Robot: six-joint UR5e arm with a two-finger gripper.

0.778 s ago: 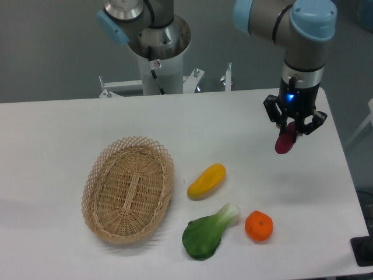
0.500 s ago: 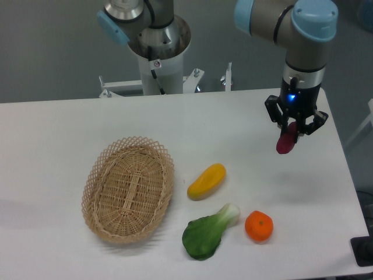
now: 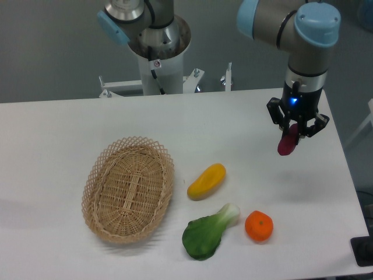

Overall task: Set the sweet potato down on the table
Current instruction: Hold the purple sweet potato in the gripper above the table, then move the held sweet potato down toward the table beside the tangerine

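The sweet potato (image 3: 286,143), a small dark magenta tuber, hangs tilted from my gripper (image 3: 295,129), which is shut on its upper end. Its lower tip is over the right part of the white table (image 3: 52,134), well clear of the surface. The black fingers (image 3: 281,119) flank the tuber below the arm's blue-lit wrist.
An oval wicker basket (image 3: 129,188) sits at the left centre. A yellow oblong fruit (image 3: 206,181), a green leafy vegetable (image 3: 208,233) and a round orange (image 3: 259,226) lie in front of and left of the gripper. The table's right edge is near.
The gripper with the sweet potato has drifted slightly to the right and a little downward. Nothing else has moved.
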